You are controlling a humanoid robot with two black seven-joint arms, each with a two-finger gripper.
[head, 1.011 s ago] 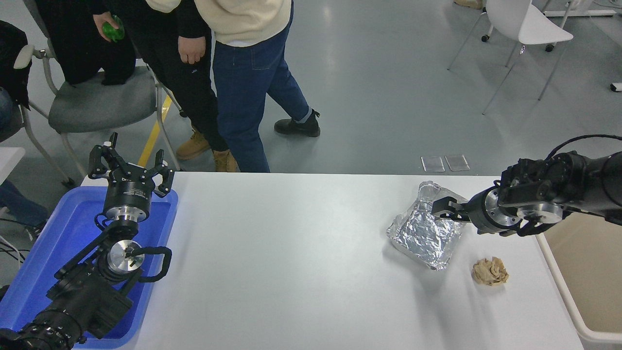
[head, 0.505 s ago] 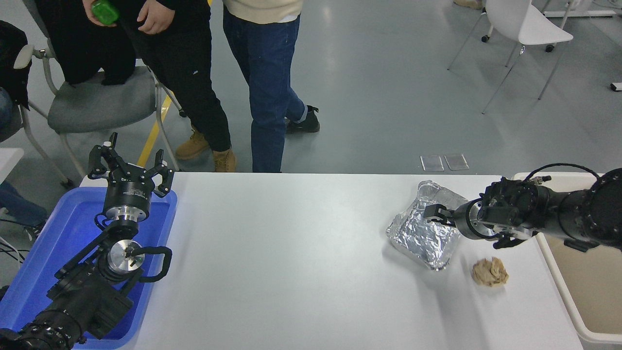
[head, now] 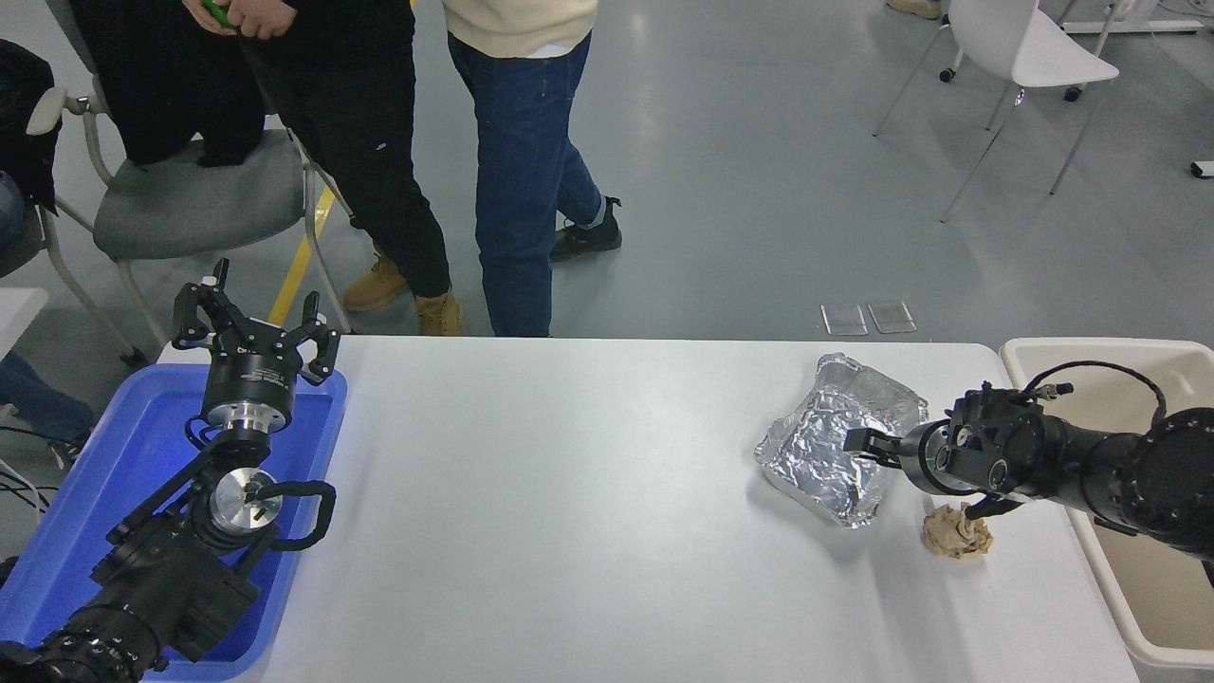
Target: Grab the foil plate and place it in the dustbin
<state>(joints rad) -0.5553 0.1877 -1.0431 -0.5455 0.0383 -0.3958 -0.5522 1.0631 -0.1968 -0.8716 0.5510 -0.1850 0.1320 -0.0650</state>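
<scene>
The foil plate point(head: 835, 451) is shiny silver, crinkled all over with pale and dark grey facets, and lies at the tips of the black right pincer point(head: 861, 442). Just behind that pincer sits a tan, creased paper wad point(head: 958, 531). The table point(head: 569, 493) under both is plain white. Further back along the pincer's black arm, the dustbin point(head: 1152, 655) is cream, with a smooth beige inside. Far off to the other side, the left pincer point(head: 251, 327) is black above a bright metal ring, over a blue tray point(head: 57, 531). Beyond the table the floor point(head: 759, 190) is glossy grey.
</scene>
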